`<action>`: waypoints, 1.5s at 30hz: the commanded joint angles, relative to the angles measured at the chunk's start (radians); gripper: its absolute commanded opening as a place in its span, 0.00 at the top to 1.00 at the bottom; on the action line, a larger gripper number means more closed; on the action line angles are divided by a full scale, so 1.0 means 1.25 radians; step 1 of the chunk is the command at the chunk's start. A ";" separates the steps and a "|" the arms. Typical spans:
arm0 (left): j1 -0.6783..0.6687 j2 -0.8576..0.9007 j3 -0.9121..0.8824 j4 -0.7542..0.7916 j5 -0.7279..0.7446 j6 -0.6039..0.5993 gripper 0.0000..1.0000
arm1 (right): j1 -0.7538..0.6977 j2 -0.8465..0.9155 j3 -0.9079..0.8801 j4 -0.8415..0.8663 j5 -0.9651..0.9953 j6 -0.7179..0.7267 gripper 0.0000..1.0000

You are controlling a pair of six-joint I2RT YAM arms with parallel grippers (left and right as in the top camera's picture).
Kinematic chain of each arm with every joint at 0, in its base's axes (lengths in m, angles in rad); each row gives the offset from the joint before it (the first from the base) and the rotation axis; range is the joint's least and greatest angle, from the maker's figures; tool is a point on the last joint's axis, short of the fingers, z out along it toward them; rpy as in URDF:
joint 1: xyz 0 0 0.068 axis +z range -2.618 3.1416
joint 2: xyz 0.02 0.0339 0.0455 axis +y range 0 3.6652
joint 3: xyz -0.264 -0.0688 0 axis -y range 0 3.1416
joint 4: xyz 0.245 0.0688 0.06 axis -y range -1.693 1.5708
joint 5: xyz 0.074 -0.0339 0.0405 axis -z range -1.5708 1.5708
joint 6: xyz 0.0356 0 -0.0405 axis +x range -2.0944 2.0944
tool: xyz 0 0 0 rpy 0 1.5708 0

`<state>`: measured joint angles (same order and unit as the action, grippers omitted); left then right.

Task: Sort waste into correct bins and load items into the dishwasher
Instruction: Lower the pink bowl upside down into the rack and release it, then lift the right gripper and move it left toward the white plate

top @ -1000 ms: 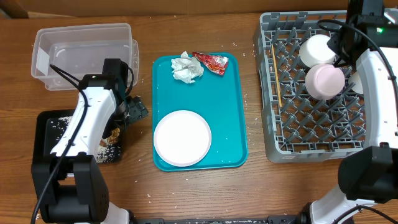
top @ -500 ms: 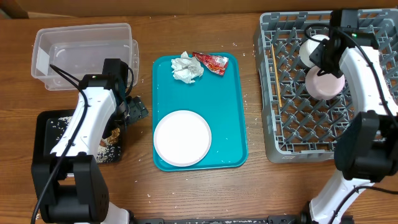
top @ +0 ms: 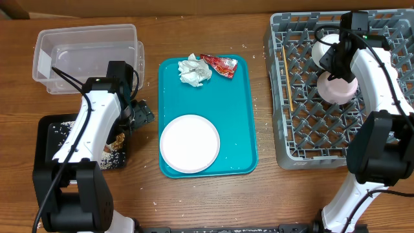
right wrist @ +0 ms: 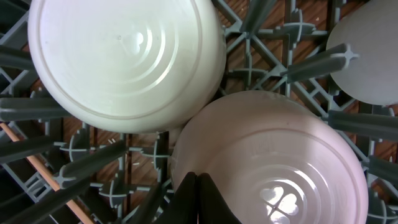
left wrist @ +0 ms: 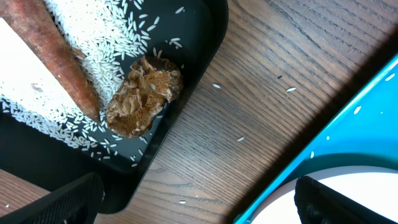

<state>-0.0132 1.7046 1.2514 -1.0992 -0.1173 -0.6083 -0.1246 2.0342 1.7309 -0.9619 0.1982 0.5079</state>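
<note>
Here, left end effector [left wrist: 199, 202] wide and empty; right end effector [right wrist: 198, 196] fully closed, empty, over a pink bowl [right wrist: 273, 155].

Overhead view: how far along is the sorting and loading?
Done: bowls and stick in rack; sausage, rice, crumbly bit in black tray.
In hand: nothing; right fingers shut above the bowls, left fingers open.
Remaining: napkin, wrapper, plate on teal tray.
</note>
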 commanded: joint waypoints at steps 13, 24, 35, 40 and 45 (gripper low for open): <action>0.001 0.008 0.000 0.004 -0.011 -0.016 0.00 | -0.007 -0.055 0.029 0.137 -0.028 -0.015 0.87; 0.001 0.008 0.000 0.004 -0.011 -0.016 0.00 | -0.007 0.028 0.029 0.347 -0.029 -0.023 0.80; 0.001 0.008 0.000 0.004 -0.011 -0.016 0.00 | -0.007 0.098 0.029 0.400 -0.027 -0.054 0.80; 0.001 0.008 0.000 0.004 -0.011 -0.016 0.00 | -0.007 0.098 0.029 0.399 -0.028 -0.056 0.80; 0.001 0.008 0.000 0.004 -0.011 -0.016 0.00 | -0.007 0.079 0.030 0.385 -0.028 -0.057 0.83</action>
<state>-0.0132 1.7046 1.2514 -1.0954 -0.1173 -0.6083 -0.1246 2.1616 1.7447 -0.4755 0.1638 0.4606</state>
